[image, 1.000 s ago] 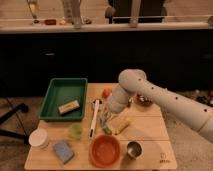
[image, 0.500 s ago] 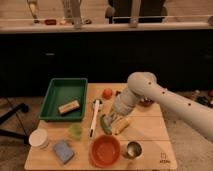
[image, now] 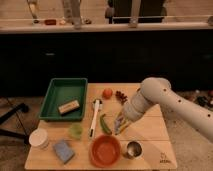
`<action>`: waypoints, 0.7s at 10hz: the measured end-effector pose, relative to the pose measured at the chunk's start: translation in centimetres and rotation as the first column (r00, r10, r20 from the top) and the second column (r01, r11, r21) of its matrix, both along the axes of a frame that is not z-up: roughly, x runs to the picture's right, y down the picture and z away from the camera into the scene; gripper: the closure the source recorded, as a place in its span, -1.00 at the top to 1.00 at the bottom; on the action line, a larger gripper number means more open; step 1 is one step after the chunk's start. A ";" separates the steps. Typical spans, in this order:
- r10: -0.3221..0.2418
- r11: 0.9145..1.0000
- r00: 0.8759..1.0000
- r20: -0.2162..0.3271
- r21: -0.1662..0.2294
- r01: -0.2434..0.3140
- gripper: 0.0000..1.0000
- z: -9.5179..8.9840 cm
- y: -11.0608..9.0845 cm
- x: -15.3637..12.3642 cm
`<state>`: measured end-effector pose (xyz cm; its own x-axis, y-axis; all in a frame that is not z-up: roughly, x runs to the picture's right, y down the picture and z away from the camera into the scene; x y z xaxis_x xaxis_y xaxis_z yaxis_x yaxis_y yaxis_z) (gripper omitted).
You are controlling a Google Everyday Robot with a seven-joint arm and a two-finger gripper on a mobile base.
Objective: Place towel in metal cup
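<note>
camera view has the blue towel (image: 64,151) lying flat at the near left corner of the table (image: 150,131), just right of the white cup (image: 39,138). the metal cup (image: 133,149) is along the same near edge but over to the right, just past the orange bowl (image: 105,150), so that bowl sits right between the two things i care about.

gripper (image: 121,125) is up well above the middle of the table, nowhere near the towel. it's next to the green pepper (image: 104,123) and there's something yellowish right at its tip. i honestly cannot tell whether the claw is clenched or released, or if it's got anything.

further out: white brush (image: 94,117), a small green cup (image: 75,131), the green tray (image: 63,98) with a block in it on the far left, a tomato (image: 107,93) toward the far side.

my worries from here: swinging left to the towel could knock the pepper or the brush handle since both lie across the path. the towel is floppy, so a shallow pinch could drop it mid carry, probably into the bowl. and the metal cup's mouth is narrow, so the cloth could drape over the rim or tip the cup.
</note>
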<state>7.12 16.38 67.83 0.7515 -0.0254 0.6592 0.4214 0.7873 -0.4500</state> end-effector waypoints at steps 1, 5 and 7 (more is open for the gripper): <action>0.003 1.000 1.000 0.004 -0.003 -0.003 -0.98 -0.3 0.3 0.2; 0.024 1.000 0.999 0.028 -0.017 -0.024 -0.98 -1.6 1.7 1.1; 0.046 0.998 0.998 0.054 -0.038 -0.044 -0.98 -1.8 2.8 1.2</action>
